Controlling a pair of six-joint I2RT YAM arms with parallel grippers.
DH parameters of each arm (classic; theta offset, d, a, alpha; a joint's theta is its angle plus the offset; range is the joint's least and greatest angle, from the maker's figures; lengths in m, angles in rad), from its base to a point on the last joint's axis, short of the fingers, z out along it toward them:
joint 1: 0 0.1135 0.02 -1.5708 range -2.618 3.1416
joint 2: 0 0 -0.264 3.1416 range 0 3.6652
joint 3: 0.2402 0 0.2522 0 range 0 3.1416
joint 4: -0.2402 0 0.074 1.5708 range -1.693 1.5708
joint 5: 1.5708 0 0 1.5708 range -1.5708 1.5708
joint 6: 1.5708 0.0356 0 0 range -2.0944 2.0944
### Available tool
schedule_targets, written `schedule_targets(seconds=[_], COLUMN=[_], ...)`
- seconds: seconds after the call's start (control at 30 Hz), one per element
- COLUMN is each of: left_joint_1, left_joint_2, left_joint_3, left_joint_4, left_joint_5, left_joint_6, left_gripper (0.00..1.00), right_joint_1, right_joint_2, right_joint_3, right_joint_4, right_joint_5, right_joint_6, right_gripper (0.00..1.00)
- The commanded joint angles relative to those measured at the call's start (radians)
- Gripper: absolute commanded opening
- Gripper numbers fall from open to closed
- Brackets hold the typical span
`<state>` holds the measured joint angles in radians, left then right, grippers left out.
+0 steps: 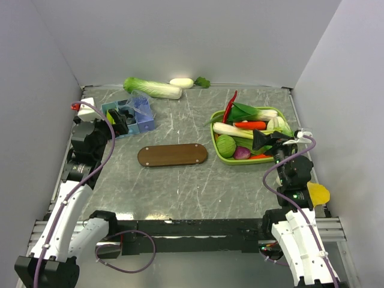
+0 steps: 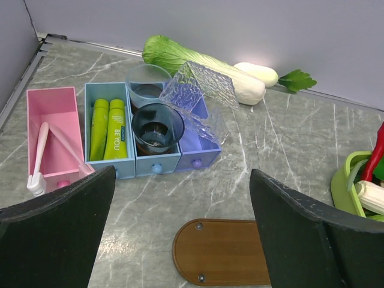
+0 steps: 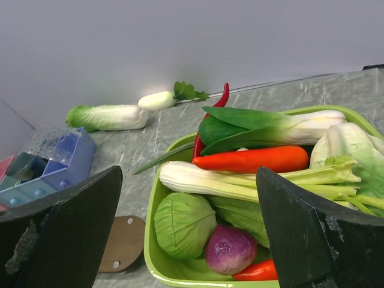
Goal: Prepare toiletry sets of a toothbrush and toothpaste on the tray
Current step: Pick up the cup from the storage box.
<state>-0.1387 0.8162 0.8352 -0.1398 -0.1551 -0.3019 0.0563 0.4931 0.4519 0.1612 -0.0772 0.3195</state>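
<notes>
Dark wood tray lies flat at mid-table, between the compartment box at far left and the lime-green vegetable basket at right. Left gripper hovers near the box, jaws wide apart. Two toothpaste tubes lie in a blue compartment there, and toothbrushes lean in the pink one (tumblers sit alongside). Right gripper, likewise spread and holding nothing, hangs over the basket.

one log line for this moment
tray: bare | toothpastes: light-blue compartment | toothbrushes: pink compartment | left gripper: open, empty | right gripper: open, at vegetable basket
</notes>
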Motion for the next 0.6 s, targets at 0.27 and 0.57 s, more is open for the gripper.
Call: schedule_targets(seconds=[0.27, 0.57], left_joint_1=[0.001, 0.001], left_joint_2=[0.009, 0.051], left_joint_3=[0.008, 0.027], left_joint_4=[0.029, 0.012], left_joint_5=[-0.011, -0.112], left_joint_6=[-0.014, -0.017], left_gripper=[0.97, 0.97], right_joint_1=[0.002, 0.002], right_joint_2=[-0.011, -0.002], right_joint_3=[0.074, 0.175], right_joint_4=[-0.045, -0.191], right_joint_5=[0.001, 0.036], right_joint_6=[-0.034, -0.034], right_gripper=[1.00, 1.00])
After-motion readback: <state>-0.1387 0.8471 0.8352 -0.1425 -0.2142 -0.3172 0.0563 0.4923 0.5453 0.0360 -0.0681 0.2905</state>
